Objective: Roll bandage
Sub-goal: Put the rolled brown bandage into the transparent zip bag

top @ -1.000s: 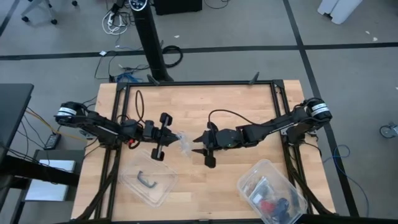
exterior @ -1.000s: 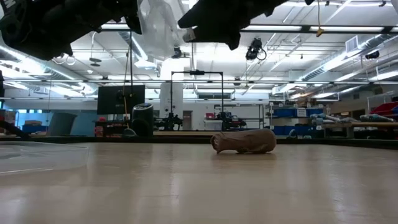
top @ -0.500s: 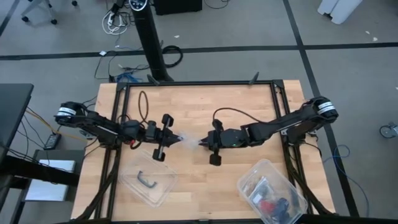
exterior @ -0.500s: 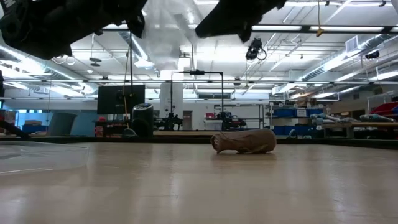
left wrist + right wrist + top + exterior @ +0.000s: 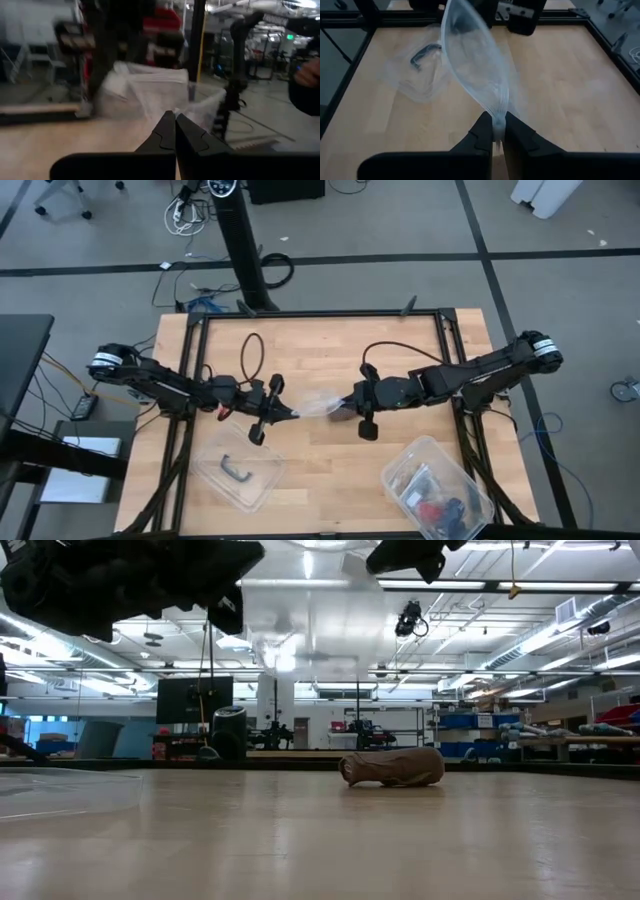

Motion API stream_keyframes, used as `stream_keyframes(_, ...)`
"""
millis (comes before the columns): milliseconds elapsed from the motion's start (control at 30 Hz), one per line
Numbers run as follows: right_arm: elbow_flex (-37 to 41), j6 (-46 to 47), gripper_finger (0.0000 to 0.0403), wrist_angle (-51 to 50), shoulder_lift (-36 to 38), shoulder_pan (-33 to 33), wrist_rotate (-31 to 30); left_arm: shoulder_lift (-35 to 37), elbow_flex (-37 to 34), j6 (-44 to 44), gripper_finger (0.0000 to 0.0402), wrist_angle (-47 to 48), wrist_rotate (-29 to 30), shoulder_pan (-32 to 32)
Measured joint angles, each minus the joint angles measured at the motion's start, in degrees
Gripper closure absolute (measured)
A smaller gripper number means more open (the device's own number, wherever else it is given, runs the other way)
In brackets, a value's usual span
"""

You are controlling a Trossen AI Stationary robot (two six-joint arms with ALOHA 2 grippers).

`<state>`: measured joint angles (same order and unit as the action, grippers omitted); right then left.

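2 grippers are held above the middle of the pale wooden table [image 5: 300, 355], a thin clear plastic bag [image 5: 318, 404] stretched between them. The left gripper [image 5: 175, 131] is closed on 1 edge of it, and the right gripper [image 5: 494, 125] is pinched on the opposite edge. The dark brown soft fabric bandage [image 5: 392, 767] is seen lying bunched on the table in the low view, touched by neither gripper. To do this step well, the bag should be pulled apart evenly and gently, so neither pinch slips.
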<state>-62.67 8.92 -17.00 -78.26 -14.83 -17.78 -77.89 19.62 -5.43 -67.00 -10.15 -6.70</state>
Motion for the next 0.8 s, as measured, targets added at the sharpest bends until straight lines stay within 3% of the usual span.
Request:
stream_keyframes(267,0.0,-0.91,0.0383,-0.07,-1.01,-0.02,0.92,-0.02,3.9,-4.18,0.0389,7.44,-2.42,-0.02)
stream_keyframes(433,-0.02,-1.02,0.0383,-0.1,-0.45,-0.24,-0.07,-0.02,5.09,-4.24,0.0356,7.23,-3.44,-0.02)
stream_keyframes(633,-0.05,1.01,0.0383,-4.06,-0.15,-0.53,-2.31,0.36,5.09,-3.84,0.0313,8.01,-0.04,-0.02)
stream_keyframes(800,-0.05,1.95,0.0383,-4.91,-0.19,-0.75,-3.52,2.45,4.8,-3.51,0.0296,9.1,-0.49,0.33)
